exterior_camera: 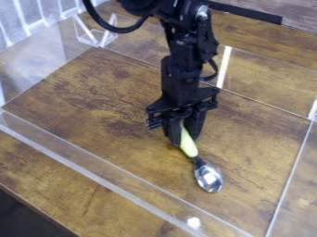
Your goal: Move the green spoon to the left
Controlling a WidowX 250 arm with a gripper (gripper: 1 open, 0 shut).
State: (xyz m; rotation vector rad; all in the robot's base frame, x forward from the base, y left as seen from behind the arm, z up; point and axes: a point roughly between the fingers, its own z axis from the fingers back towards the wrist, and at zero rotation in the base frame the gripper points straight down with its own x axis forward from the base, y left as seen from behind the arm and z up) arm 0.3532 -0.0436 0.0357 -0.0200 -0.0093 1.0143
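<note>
Gripper (pixel 183 130) straight down over the handle end of the green spoon (pixel 194 155), fingers narrowed around it

Jaws stand one on each side of the yellow-green handle, partly closed; can't tell whether they actually pinch it yet or whether it's off the wooden table (pixel 99 97). Spoon's long axis runs diagonally from under the gripper toward lower right, silver bowl at the far end, near the front clear wall (pixel 124 199). Grip sits at the handle tip, so I'd expect the bowl end to trail or swing when carried left
</note>
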